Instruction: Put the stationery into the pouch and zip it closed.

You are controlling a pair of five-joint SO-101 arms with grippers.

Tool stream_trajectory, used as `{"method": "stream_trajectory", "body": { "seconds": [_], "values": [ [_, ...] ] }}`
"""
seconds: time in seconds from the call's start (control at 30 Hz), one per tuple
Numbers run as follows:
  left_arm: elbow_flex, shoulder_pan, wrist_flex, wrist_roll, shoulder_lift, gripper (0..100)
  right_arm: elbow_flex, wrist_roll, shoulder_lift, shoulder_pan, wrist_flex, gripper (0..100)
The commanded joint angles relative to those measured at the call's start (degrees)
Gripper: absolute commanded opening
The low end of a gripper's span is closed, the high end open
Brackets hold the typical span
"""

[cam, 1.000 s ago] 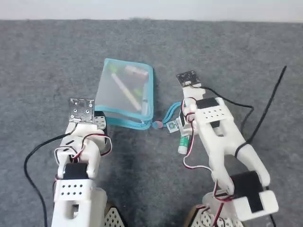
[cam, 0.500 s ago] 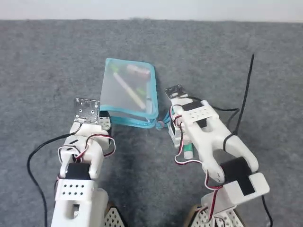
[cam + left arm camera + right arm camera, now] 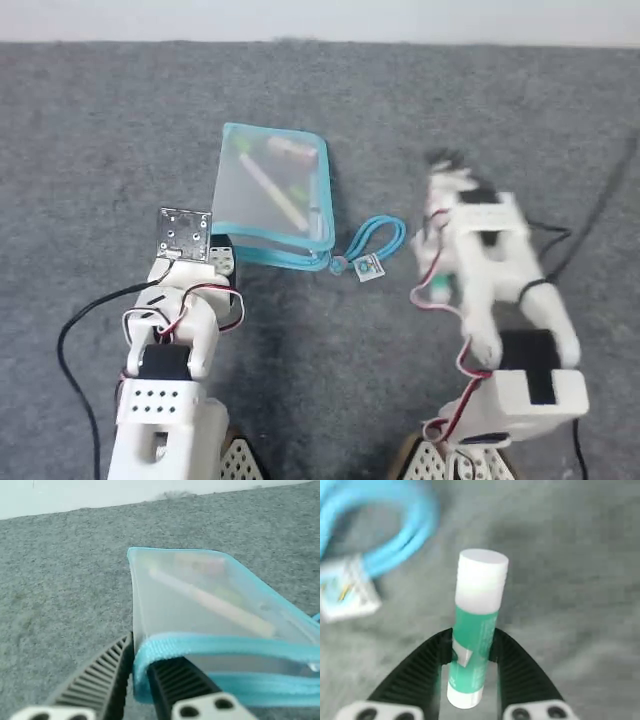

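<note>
- The left gripper (image 3: 142,655) pinches the near corner of the teal-edged pouch (image 3: 275,195), fingers almost together on its hem.
- The right gripper (image 3: 472,639) clamps a green glue stick (image 3: 477,595), white cap outward, beside the pouch's strap (image 3: 380,238).
- The print on the strap's tag (image 3: 368,268) is unreadable.
- Bare grey mat (image 3: 500,110) surrounds the pouch.

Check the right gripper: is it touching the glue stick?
Touching. The right wrist view shows the right gripper with its jaws pressed against both sides of the glue stick, on its green barrel.
</note>
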Motion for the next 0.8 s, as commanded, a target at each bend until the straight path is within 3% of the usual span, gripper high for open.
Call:
{"method": "stream_trajectory", "body": {
  "seconds": [0.0, 0.13, 0.3, 0.77],
  "values": [
    [-0.57, 0.70, -0.09, -0.88, 0.09, 1, -9.85, 1.23, -0.31, 4.70, -0.31, 0.7],
    [-0.57, 0.70, -0.09, -0.88, 0.09, 1, -11.87, 4.92, -0.40, 4.44, -3.30, 3.3],
    [-0.57, 0.70, -0.09, -0.88, 0.09, 1, -10.55, 5.80, -0.57, 3.21, -3.56, 19.3],
    [-0.57, 0.35, 0.09, -0.88, 0.09, 1, -0.88, 5.36, -0.66, 4.09, -4.62, 16.9]
  ]
}}
